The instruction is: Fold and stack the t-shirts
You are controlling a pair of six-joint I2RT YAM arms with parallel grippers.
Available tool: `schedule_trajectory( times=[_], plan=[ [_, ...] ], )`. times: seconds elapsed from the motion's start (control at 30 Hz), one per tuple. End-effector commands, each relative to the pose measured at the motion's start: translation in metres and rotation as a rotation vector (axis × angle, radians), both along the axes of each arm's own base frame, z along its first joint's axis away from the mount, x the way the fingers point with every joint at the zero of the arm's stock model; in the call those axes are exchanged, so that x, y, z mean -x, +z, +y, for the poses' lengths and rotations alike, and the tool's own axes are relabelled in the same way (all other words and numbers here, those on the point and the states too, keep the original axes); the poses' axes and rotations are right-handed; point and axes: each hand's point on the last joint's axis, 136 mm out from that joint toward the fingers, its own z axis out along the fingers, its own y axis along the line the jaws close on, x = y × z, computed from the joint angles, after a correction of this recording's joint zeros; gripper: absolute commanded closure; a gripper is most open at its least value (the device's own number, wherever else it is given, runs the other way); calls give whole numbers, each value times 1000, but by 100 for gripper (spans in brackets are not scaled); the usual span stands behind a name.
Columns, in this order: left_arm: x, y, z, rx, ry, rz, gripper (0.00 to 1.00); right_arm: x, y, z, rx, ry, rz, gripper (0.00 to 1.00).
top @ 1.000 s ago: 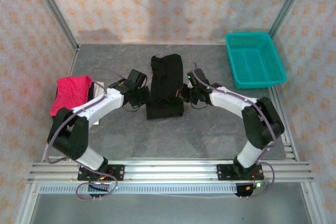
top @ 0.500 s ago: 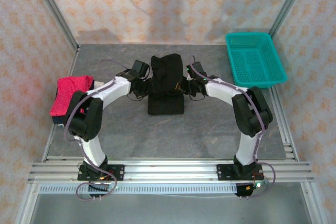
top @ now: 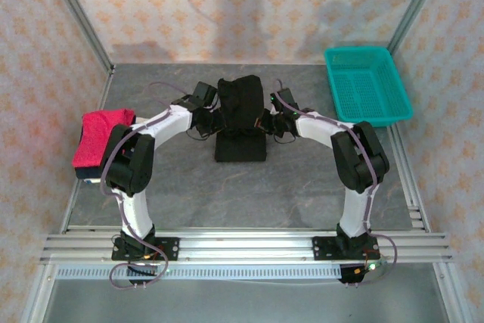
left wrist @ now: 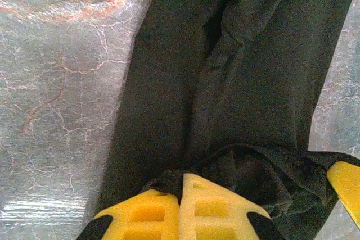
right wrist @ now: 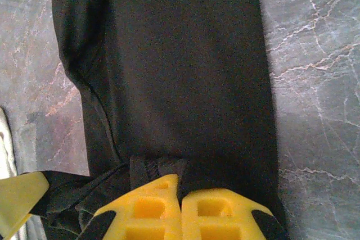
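Observation:
The black t-shirt (top: 240, 119) lies as a long folded strip in the middle of the grey table, with its middle bunched up between the two grippers. My left gripper (top: 216, 122) pinches the strip's left edge. In the left wrist view its yellow fingers (left wrist: 183, 186) are shut on a raised fold of the black t-shirt (left wrist: 242, 71). My right gripper (top: 265, 122) holds the right edge, and its gripper (right wrist: 180, 189) is shut on a fold of the black t-shirt (right wrist: 180, 66). The crimson-pink t-shirt (top: 100, 135) lies folded at the table's left edge.
A teal mesh basket (top: 367, 85) stands at the back right corner. Patterned walls and metal posts close in the table (top: 227, 194) on three sides. The aluminium rail with both arm bases runs along the near edge.
Both grippers have moved away from the bases and closer together with the black shirt's edges in them. The shirt's near end has drawn back and the strip looks shorter.

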Motion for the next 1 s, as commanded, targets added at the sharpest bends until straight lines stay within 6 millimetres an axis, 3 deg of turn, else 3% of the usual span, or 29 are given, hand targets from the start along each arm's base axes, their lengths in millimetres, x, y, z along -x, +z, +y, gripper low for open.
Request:
schedule_trajectory(
  times=[0.0, 0.1, 0.17, 0.2, 0.27, 0.37, 0.47, 0.57, 0.73, 0.97],
  plan=[
    [-9, 7, 10, -41, 8, -28, 100, -20, 10, 0, 4, 1, -66, 100],
    [-13, 5, 9, -40, 17, -21, 100, -25, 8, -1, -2, -6, -65, 89],
    [-14, 5, 8, -32, 24, -24, 89, -26, 13, -1, -7, -3, -73, 71],
    [-14, 4, 9, -37, 30, -20, 81, -25, 17, 0, -12, 2, -79, 63],
    [-12, 2, 12, -48, 36, -13, 48, -23, 30, -2, -18, 5, -108, 49],
    [-10, 10, 13, -44, 43, -31, 25, -16, 44, -9, -7, 1, -143, 37],
    [-8, 25, 20, -50, 71, -74, 6, -4, 53, -10, -9, 14, -163, 34],
    [-3, 42, 29, -70, 94, -127, 0, 11, 55, 1, 0, 54, -172, 34],
    [18, 55, 57, -146, 164, -174, 0, 28, 43, 47, -24, 138, -147, 38],
    [61, 32, 90, -181, 214, -111, 0, 30, 20, 110, -118, 214, -87, 42]
  ],
)
